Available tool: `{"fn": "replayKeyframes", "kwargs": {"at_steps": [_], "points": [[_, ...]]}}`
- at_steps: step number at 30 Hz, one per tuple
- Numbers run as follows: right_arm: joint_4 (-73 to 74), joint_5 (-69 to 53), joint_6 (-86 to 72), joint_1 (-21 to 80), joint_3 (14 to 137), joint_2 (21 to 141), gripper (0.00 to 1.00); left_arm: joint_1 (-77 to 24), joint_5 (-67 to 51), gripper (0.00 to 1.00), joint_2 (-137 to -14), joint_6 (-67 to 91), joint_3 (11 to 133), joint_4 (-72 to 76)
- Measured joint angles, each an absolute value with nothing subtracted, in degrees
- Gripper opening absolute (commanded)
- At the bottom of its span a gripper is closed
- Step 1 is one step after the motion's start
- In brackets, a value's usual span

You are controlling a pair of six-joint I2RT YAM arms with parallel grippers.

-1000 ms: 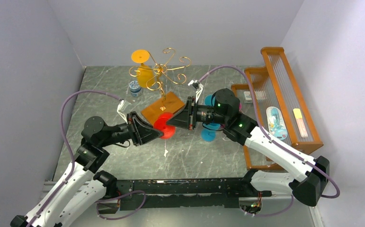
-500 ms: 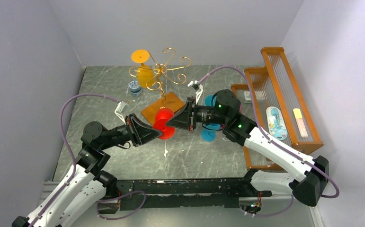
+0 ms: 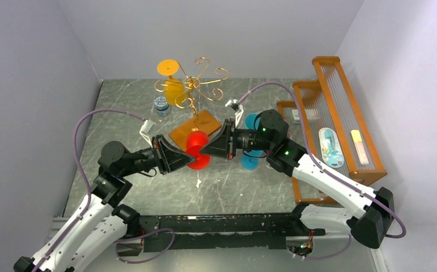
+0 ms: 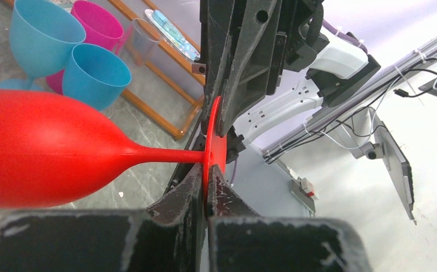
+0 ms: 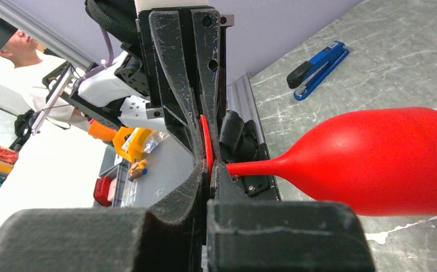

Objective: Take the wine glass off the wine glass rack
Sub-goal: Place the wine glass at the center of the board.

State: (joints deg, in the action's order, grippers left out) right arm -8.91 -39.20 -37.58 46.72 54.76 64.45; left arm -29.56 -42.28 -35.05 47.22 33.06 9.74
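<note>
Gripping the same thin foot disc from opposite sides, your two arms meet over the middle of the surface. The left gripper has its fingers clenched on one edge of the disc. The right gripper has its fingers clenched on the edge across from it. Between them the red wine glass hangs upside down in the air with its bowl free, clear of the wine glass rack. In the overhead view it overlaps the near corner of the rack's brown wooden base. An orange wine glass hangs upside down on the gold wire arms at the back.

This reads as a handover: the red glass is off the rack and both arms hold it. The next move likely calls for one gripper to let go before either arm pulls away, since a shared pinch on so thin a disc could twist it.

Open room lies toward you, on bare surface in front of the base. To the right, blue glasses and a pink glass stand near the orange wooden frame, so leave that side alone
</note>
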Motion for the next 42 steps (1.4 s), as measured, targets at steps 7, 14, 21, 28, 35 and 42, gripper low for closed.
{"fn": "replayKeyframes", "kwargs": {"at_steps": [7,14,21,28,35,42], "points": [[-9.06,-39.42,-36.62,46.50,54.74,64.40,0.04,-29.45,-44.07,0.05,-36.47,44.73,34.87,7.64],[-7.46,-39.40,-35.81,46.68,55.20,64.36,0.00,-29.45,-44.47,0.05,-36.14,43.20,34.87,6.92],[-6.20,-39.16,-35.99,47.00,55.20,63.77,0.00,-29.45,-45.71,0.35,-35.92,40.73,35.79,5.02],[-5.78,-36.29,-36.10,47.00,55.16,61.82,0.00,-29.45,-46.92,0.33,-36.01,37.26,36.93,0.25],[-5.58,-35.29,-36.60,47.00,55.16,62.52,0.00,-29.45,-47.44,0.35,-36.01,37.04,36.93,-0.08],[-6.50,-35.81,-37.32,47.00,55.07,62.52,0.00,-29.45,-47.64,0.33,-36.16,43.24,34.76,8.23]]}}
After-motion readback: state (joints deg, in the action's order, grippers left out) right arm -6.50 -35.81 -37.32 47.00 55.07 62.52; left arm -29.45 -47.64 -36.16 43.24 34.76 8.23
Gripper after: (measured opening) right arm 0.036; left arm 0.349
